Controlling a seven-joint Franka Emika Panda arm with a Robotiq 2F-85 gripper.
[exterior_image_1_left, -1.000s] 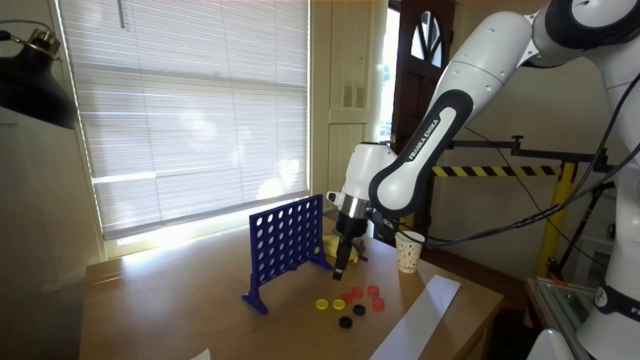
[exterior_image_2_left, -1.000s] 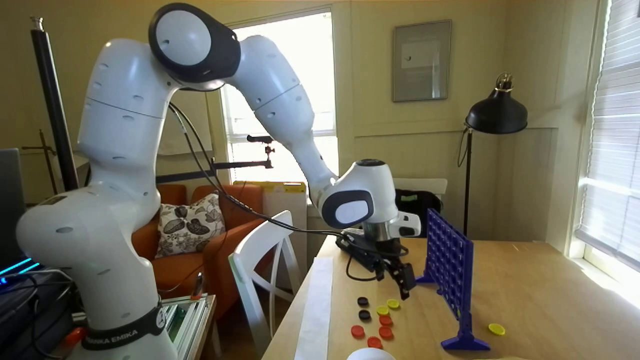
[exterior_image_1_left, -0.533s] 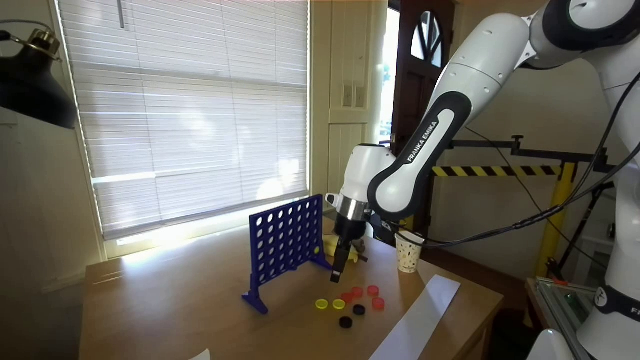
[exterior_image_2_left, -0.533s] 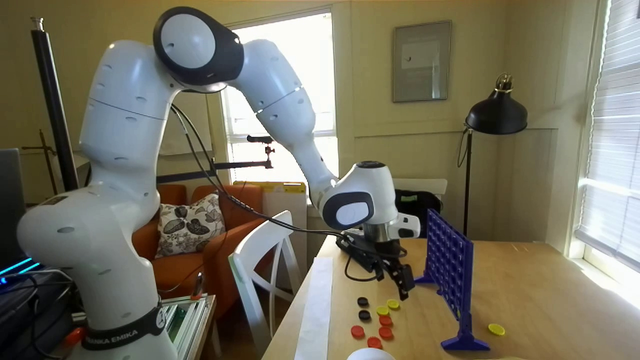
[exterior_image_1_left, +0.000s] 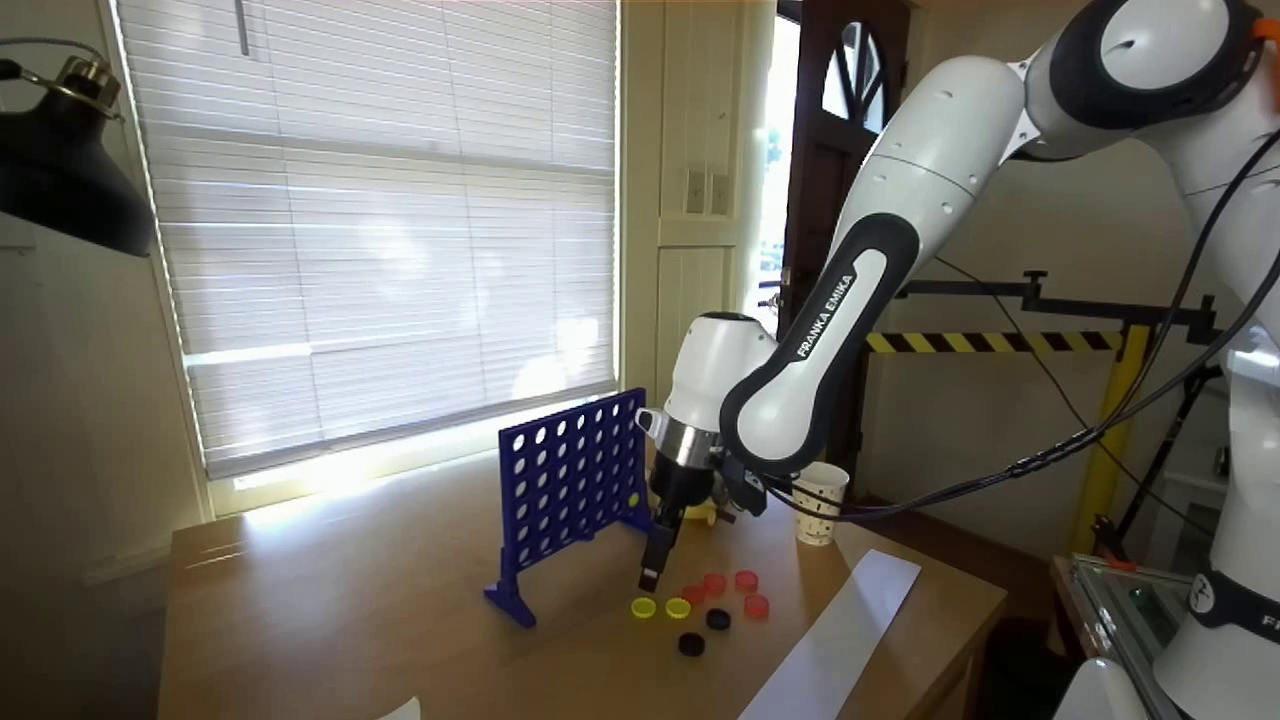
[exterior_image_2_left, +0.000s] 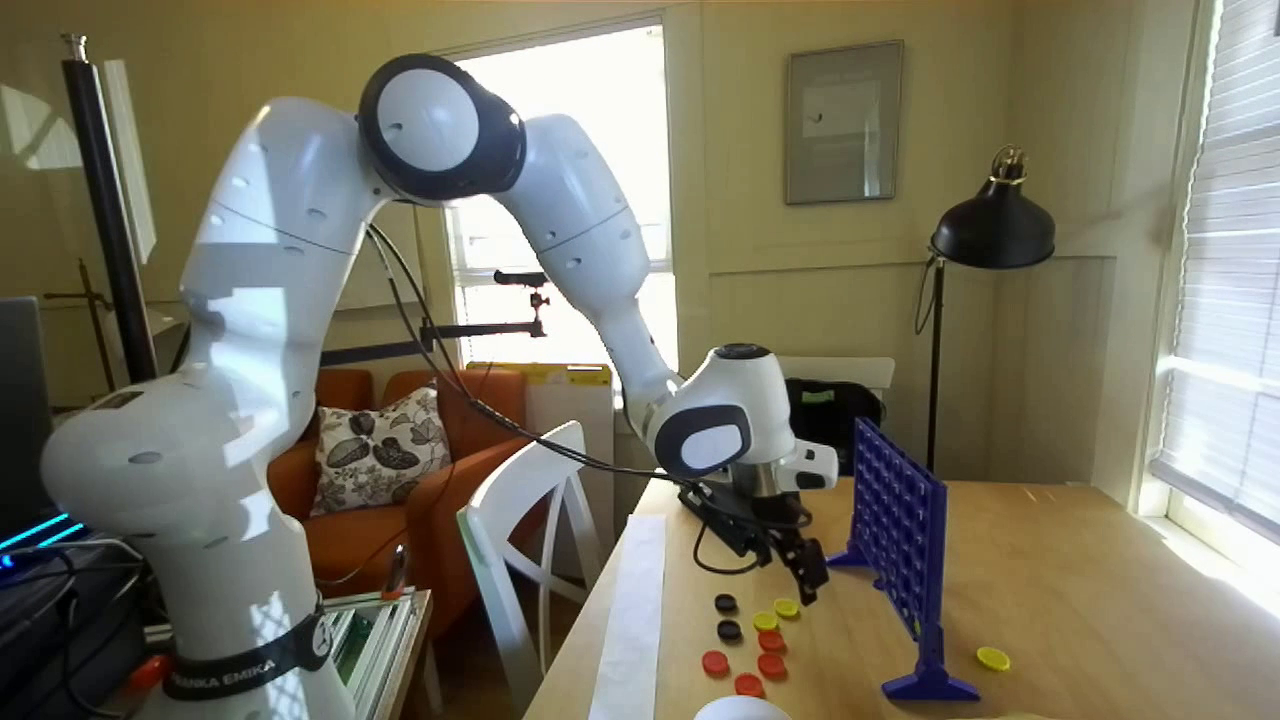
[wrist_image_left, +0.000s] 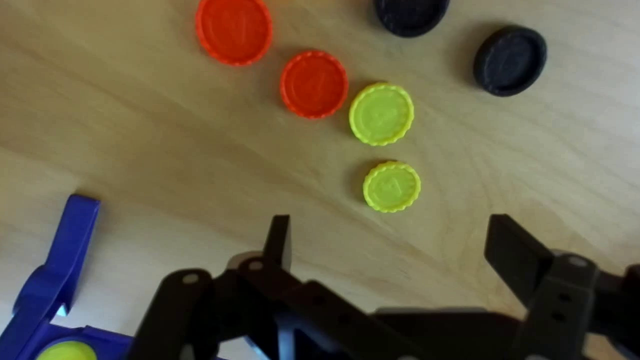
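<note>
- There it is, the nearer yellow disc (wrist_image_left: 392, 186), flat on the wooden table (exterior_image_1_left: 330, 600), just ahead of the gap between the fingertips in the wrist view.
- The gripper (wrist_image_left: 390, 230) hovers low, its fingers spread wide, clear of the disc.
- And what a pose: the Franka arm (exterior_image_1_left: 915, 170) bends high at the elbow, forearm slanting down, fingertips canted toward the blue Connect Four grid (exterior_image_1_left: 572, 490)!
- Close by, another yellow disc (wrist_image_left: 381, 114) sits just beside a red disc (wrist_image_left: 314, 84), with two black discs (wrist_image_left: 510, 60) near.
- The grid stands upright near the gripper.
- Farther out, a patterned cup (exterior_image_1_left: 814, 530) stands near a long white strip (exterior_image_1_left: 840, 640).
</note>
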